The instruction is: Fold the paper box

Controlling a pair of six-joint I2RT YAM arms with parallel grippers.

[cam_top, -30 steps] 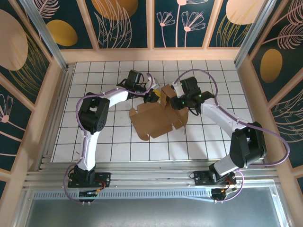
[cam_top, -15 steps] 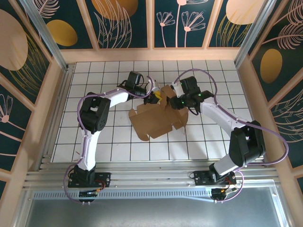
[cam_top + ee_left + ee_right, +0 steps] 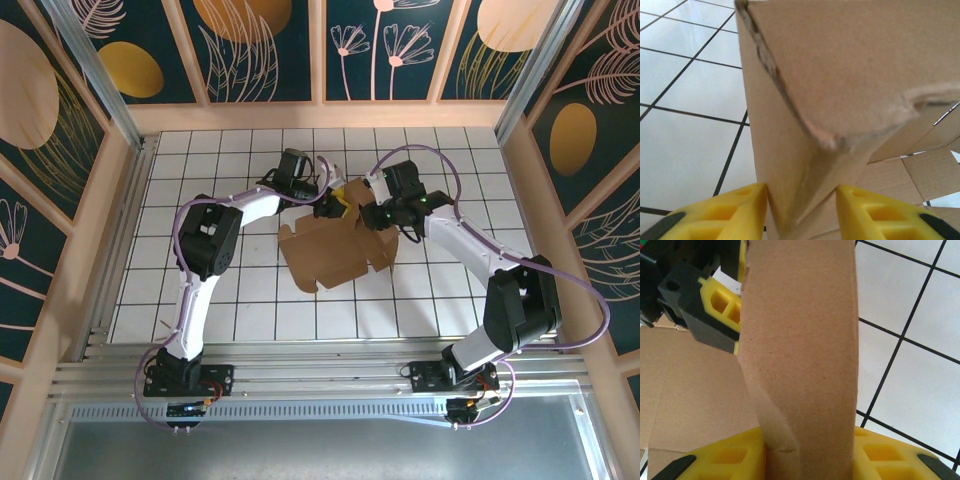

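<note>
Left arm (image 3: 205, 240): rises from its near-left base, bends at the elbow, forearm runs far and right toward centre. Right arm (image 3: 520, 305): rises from its near-right base, forearm runs far and left. The two wrists face each other, close together.

Left gripper (image 3: 335, 205) (image 3: 801, 197): fingers flank a folded flap of the paper box (image 3: 330, 250); firmness of hold unclear. Right gripper (image 3: 372, 212) (image 3: 807, 445): clamped on an upright flap.

Paper box (image 3: 800, 340) flap's top beyond right wrist view's edge
</note>
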